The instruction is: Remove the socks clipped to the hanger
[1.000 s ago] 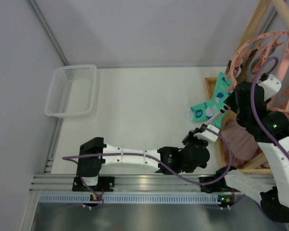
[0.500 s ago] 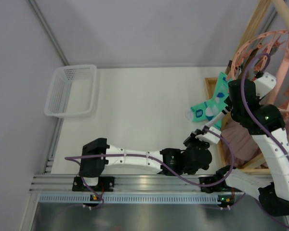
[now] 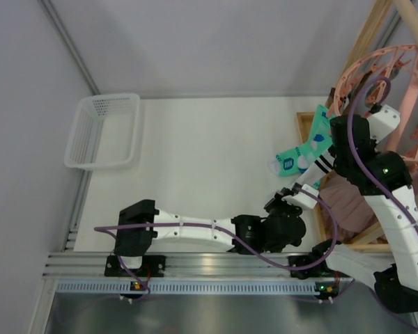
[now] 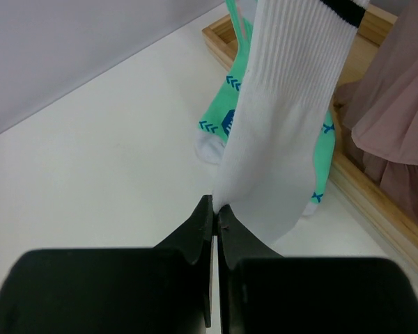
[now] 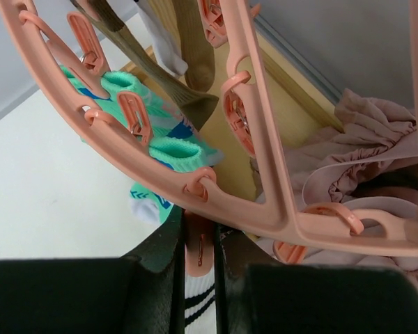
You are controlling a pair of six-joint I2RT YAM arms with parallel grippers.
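The salmon-pink hanger (image 5: 265, 195) fills the right wrist view and hangs at the far right in the top view (image 3: 376, 62). My right gripper (image 5: 198, 236) is shut on one of its clips (image 5: 198, 247), which holds the striped cuff of a white sock (image 5: 198, 306). That sock (image 4: 279, 125) stretches down to my left gripper (image 4: 216, 209), shut on its toe end. Mint-green socks (image 4: 230, 118) hang clipped behind it, and brown socks (image 5: 188, 56) further round the ring. From above, the left gripper (image 3: 279, 202) sits low and the right gripper (image 3: 334, 149) is under the ring.
A white plastic basket (image 3: 103, 130) stands at the table's far left. A wooden frame (image 3: 366, 35) holds the hanger, with its base (image 4: 376, 202) along the right. Pink cloth (image 3: 352, 205) lies bunched inside that base.
My right gripper has stayed under the ring and closed from partly open onto the clip. The left gripper has stayed shut on the white sock.
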